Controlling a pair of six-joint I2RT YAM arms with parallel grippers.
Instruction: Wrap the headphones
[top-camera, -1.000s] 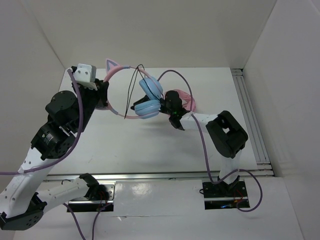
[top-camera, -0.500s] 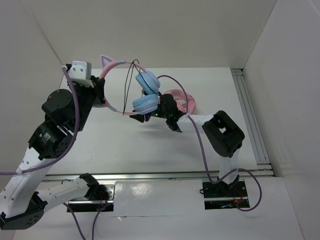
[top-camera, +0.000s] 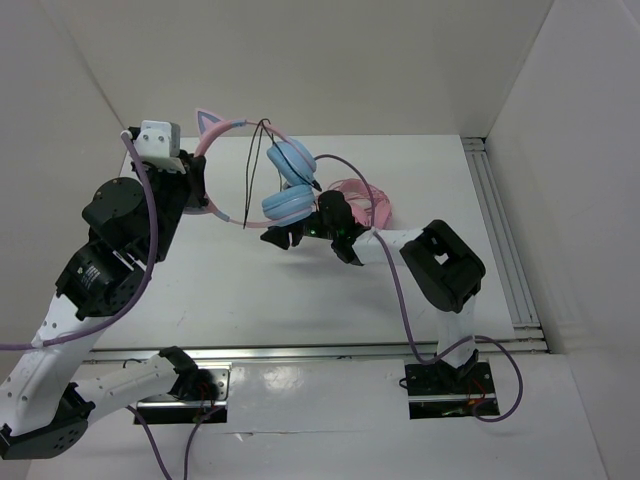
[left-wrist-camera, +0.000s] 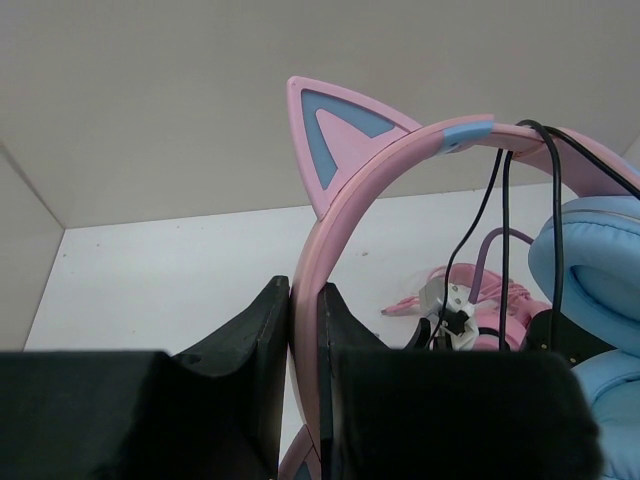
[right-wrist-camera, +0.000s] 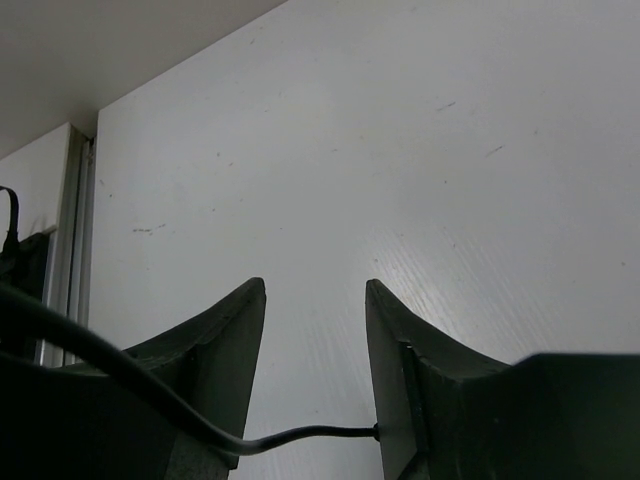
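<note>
Pink-banded headphones (top-camera: 288, 160) hang clamped in the left claw (left-wrist-camera: 305, 300); right claw (right-wrist-camera: 313, 300) gapes.

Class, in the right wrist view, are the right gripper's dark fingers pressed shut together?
No, the right gripper stands open, with the white table showing through the gap between its fingers.

1. No text, label, brand, number or sign can be read in any of the three views.
</note>
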